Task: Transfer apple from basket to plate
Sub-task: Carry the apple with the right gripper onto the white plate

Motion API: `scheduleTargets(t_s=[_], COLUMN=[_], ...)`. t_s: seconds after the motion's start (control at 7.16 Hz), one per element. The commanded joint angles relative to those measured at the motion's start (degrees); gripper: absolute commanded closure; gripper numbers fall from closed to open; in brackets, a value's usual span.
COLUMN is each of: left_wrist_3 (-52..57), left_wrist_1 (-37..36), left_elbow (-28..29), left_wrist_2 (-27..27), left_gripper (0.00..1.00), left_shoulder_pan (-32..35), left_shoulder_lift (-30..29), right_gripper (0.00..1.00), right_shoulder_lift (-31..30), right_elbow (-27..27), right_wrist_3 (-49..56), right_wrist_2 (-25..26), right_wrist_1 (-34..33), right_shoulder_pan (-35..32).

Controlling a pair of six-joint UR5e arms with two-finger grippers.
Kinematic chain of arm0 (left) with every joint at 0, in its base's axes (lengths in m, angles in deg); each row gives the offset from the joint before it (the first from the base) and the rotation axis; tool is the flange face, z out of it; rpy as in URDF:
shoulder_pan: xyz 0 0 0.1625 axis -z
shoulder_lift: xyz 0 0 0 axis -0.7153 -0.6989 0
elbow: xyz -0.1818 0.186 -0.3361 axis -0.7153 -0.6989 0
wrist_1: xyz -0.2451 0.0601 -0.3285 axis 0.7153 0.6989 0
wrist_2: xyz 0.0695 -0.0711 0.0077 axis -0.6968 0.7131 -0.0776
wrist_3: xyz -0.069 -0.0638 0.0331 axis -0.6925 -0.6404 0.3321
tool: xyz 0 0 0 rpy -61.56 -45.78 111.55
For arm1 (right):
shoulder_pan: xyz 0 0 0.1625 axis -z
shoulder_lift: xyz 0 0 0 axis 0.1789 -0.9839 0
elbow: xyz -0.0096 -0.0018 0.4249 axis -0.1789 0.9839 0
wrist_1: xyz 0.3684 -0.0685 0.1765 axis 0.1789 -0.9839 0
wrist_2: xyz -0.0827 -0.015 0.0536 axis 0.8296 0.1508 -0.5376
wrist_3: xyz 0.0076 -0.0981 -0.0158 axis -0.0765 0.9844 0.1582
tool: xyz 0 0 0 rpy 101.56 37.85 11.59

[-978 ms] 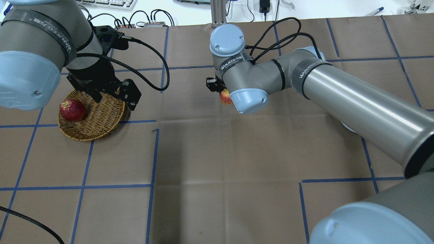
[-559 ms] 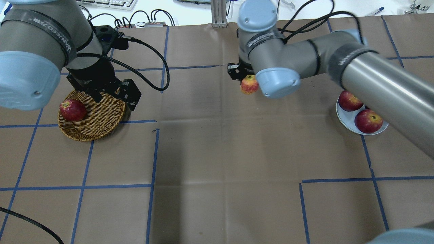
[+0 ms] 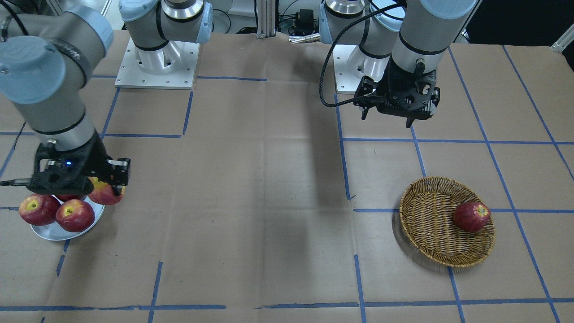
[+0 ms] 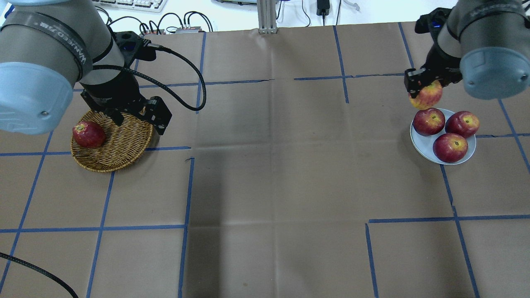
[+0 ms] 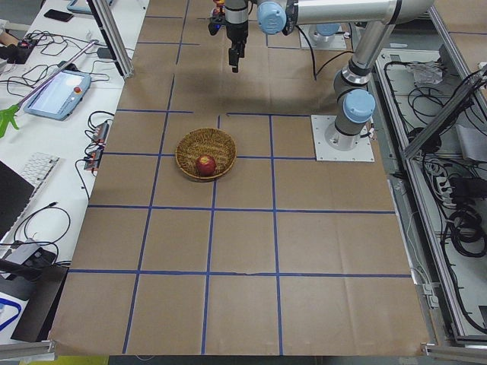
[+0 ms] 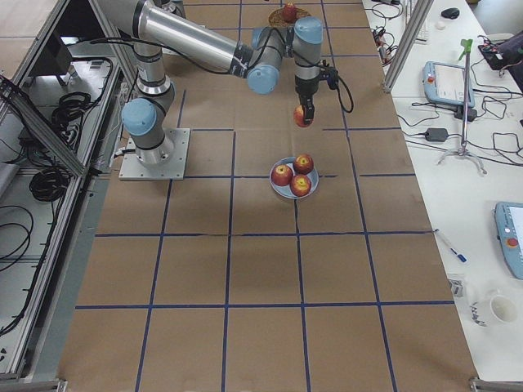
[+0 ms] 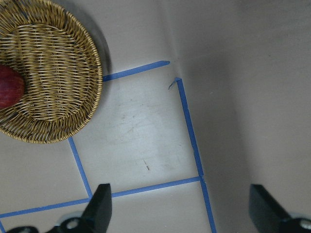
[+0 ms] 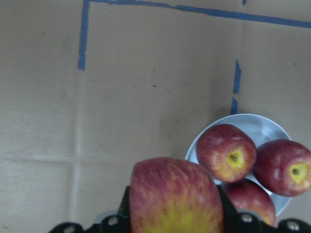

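My right gripper point(image 4: 426, 88) is shut on the apple point(image 4: 426, 98), red with a yellow-orange blush. It holds the apple in the air at the far left edge of the white plate point(image 4: 422, 145). The apple also shows in the right wrist view point(image 8: 175, 196) and the front view point(image 3: 105, 192). The wicker basket point(image 4: 120, 153) sits at the left with one darker red apple point(image 4: 88, 134) in it. My left gripper point(image 4: 138, 120) hovers open and empty over bare table to the right of the basket; its fingers point(image 7: 99, 213) stand wide apart.
Three deep red apples point(image 4: 450, 147) lie on the plate and fill most of it. Blue tape lines cross the brown paper table top. Cables and a keyboard lie beyond the far edge.
My right arm has swung right from the middle of the table to the plate's edge, carrying the apple. The left arm has not moved.
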State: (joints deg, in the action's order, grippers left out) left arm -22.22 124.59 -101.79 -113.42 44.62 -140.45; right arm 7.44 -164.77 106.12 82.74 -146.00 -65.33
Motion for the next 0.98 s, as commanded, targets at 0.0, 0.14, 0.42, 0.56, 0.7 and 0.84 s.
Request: scheduleTargets(t_s=[0.0, 0.14, 0.42, 0.56, 0.7, 0.84], left_wrist_3=[-0.1, -0.1, -0.1, -0.1, -0.1, -0.1], left_wrist_1=[0.1, -0.1, -0.2, -0.2, -0.2, -0.2], left_elbow=[-0.2, -0.4, -0.4, -0.4, -0.4, -0.4], left_wrist_2=[0.1, 0.2, 0.2, 0.2, 0.2, 0.2], left_gripper=[0.02, 0.02, 0.02, 0.02, 0.02, 0.02], left_shoulder_pan=[0.1, 0.1, 0.1, 0.1, 0.1, 0.1], left_shoulder_lift=[-0.1, -0.2, -0.3, -0.4, -0.4, -0.5], right_gripper=[0.43, 0.43, 0.43, 0.43, 0.43, 0.43], right_shoulder_lift=[-0.5, -0.3, 1.1, 2.7, 3.7, 4.8], right_elbow=[-3.6, -5.3, -8.1, -8.9, -8.8, -8.9], right_wrist_3=[12.1, 12.9, 15.6, 16.0, 16.3, 16.3], right_wrist_2=[-3.8, -5.9, -6.1, -6.2, -6.4, -6.5], right_wrist_1=[-0.4, -2.5, -9.0, -11.3, -12.3, -13.6], right_shoulder_pan=[9.2, 10.9, 12.0, 13.3, 13.7, 13.7])
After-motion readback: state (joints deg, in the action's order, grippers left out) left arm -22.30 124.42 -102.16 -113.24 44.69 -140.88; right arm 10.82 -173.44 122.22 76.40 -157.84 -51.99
